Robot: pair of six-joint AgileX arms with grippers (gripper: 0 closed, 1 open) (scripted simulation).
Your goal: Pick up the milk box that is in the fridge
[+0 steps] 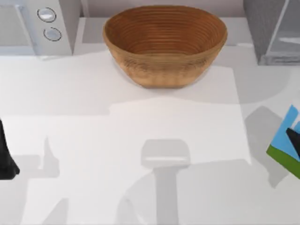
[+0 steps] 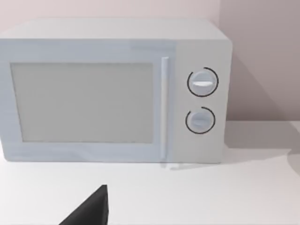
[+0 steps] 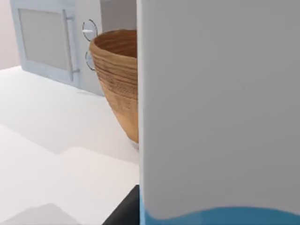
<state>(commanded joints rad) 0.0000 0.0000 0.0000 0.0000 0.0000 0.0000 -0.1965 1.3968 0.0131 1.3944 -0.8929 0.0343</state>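
Though tilted, blue, green-based milk box (image 1: 282,137)

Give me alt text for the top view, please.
A large ribbed wooden bowl sits at the back middle of a white table, between a microwave at back left and a dark grey fridge at back right. A blue and green milk box tilts at the right edge; the left gripper is at the left edge.
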